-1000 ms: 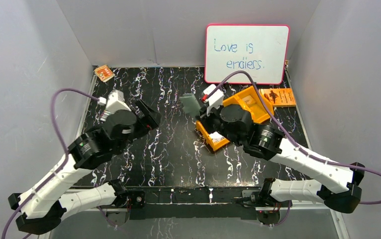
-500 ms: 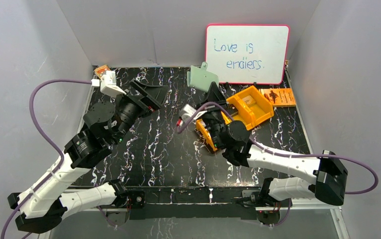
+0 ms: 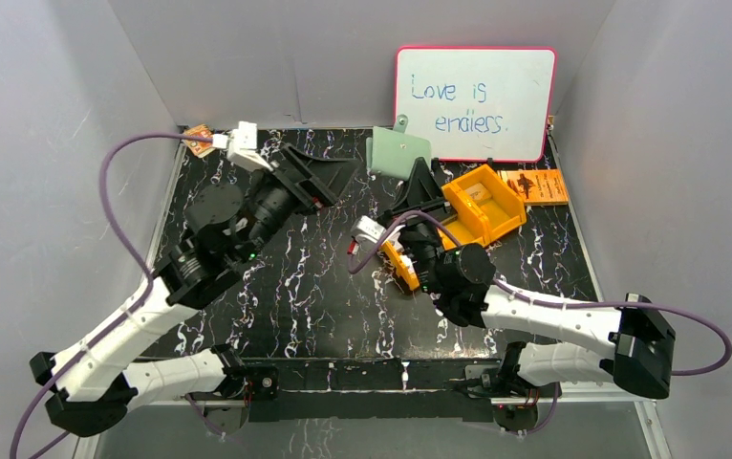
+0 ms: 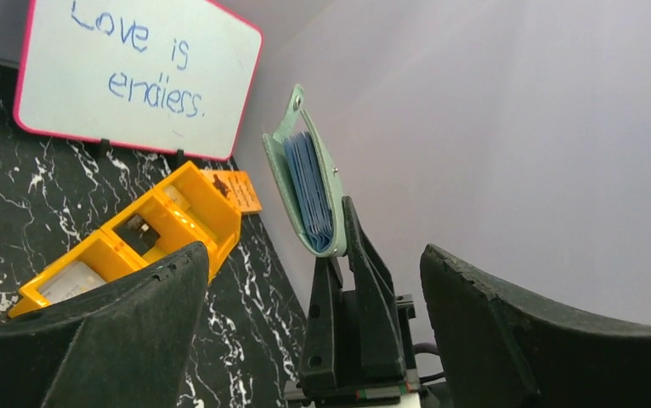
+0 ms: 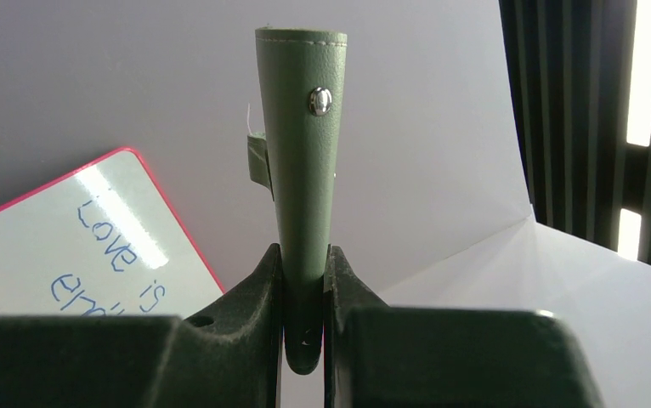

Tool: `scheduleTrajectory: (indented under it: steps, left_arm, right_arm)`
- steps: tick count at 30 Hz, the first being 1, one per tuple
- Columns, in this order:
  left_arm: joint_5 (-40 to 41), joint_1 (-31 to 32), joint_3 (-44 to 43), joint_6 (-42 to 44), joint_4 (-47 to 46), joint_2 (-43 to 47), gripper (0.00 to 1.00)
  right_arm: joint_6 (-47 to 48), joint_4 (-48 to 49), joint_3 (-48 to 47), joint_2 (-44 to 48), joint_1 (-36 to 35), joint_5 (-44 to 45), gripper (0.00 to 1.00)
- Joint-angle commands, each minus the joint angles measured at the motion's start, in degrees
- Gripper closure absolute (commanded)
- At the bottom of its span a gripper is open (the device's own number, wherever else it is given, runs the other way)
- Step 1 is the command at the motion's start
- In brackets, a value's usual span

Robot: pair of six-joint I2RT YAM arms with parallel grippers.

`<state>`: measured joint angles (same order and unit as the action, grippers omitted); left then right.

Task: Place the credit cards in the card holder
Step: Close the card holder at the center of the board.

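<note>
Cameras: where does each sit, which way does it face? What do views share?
Top external: above and behind the arm bases, looking down on the table; both arms show, left hand open, right hand gripping the card holder aloft.
Left wrist: on the left arm, facing across to the right hand and card holder, orange tray and whiteboard beyond; own fingers frame the bottom.
Right wrist: on the right arm, tilted up at the wall; own fingers pinch the card holder.
Shared: card holder and whiteboard, in all three.
</note>
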<state>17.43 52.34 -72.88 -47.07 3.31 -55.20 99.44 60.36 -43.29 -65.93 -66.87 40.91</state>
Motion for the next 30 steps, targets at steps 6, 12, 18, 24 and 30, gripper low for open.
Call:
scheduleTrajectory:
  steps: [6, 12, 18, 24, 30]
  left_arm:
    - [-2.67, 0.00, -2.79, -0.44, -1.30, -6.58, 0.09]
    - [2.16, -0.04, -1.94, -4.00, -2.92, -7.33, 0.12]
    - [2.43, -0.04, -2.03, -8.30, -2.97, -8.59, 0.20]
    - [1.51, 0.01, -3.18, -13.43, -2.71, -10.62, 0.31]
    - [1.92, -0.04, -3.50, -18.46, -2.99, -11.23, 0.45]
  right_arm:
    - [-0.06, 3.91, -3.59, -1.52, -1.51, 1.65, 1.00]
    - [-0.56, 3.72, -4.50, -2.41, -1.68, 2.40, 1.00]
    - [-0.36, 3.84, -4.87, -2.57, -1.86, 3.28, 1.00]
    - [1.71, 5.76, -5.23, -3.18, -2.11, 4.17, 1.00]
    - [3.67, 6.90, -5.87, -3.60, -2.69, 4.43, 1.00]
